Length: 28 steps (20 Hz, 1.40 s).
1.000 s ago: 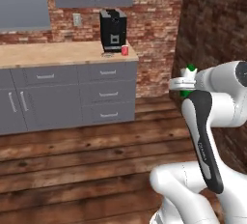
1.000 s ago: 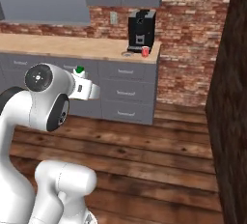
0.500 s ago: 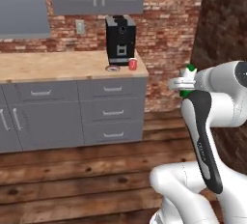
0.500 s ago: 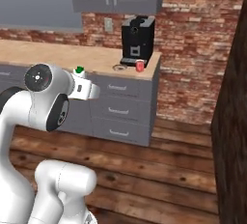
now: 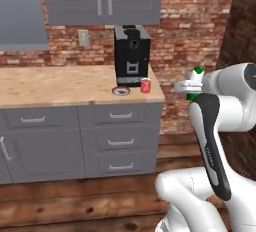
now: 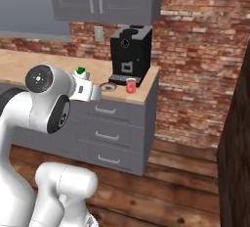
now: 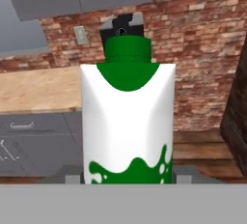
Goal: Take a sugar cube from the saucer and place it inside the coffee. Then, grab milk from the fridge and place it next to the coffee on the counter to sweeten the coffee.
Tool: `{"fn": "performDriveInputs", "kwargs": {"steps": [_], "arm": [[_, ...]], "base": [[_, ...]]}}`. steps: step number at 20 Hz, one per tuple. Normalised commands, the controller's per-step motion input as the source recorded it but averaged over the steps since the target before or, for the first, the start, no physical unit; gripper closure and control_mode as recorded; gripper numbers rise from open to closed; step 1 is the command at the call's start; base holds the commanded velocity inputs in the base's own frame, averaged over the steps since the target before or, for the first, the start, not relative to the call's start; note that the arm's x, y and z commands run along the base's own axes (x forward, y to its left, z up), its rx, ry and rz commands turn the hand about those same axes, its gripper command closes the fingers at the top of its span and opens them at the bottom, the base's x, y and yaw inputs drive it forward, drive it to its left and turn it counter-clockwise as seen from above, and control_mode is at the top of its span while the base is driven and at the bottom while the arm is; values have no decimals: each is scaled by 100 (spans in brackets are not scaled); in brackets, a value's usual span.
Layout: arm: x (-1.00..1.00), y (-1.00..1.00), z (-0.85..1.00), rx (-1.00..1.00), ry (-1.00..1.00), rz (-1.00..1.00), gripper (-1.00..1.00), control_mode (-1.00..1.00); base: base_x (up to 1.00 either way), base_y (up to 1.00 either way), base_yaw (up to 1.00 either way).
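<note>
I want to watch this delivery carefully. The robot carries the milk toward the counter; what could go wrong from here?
1. The free spot is tight: the mug stands near the counter corner, with the saucer and coffee machine close by. The milk could knock the mug or land too near the edge.
2. In the hand view the milk hides the mug, so aiming may be poor.
3. The milk is held high off the floor; a slip would drop it.

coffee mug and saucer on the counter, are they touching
Apart. The left base view shows the coffee right of the saucer, with a strip of bare counter between them.
</note>
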Motion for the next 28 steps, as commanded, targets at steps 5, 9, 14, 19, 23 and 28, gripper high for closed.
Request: {"fn": "performDriveInputs", "kwargs": {"steps": [5,9,14,19,23,28], "arm": [[0,0,0,0,0,0,100,100],[0,0,0,0,0,0,100,100],[0,0,0,0,0,0,100,100],[0,0,0,0,0,0,100,100],[0,0,0,0,0,0,100,100],[0,-3,0,0,0,0,100,-100]], "base": [[100,-16,10],[97,0,2],[70,15,-12],[49,39,-42],[3,5,-21],[0,0,0]]}}
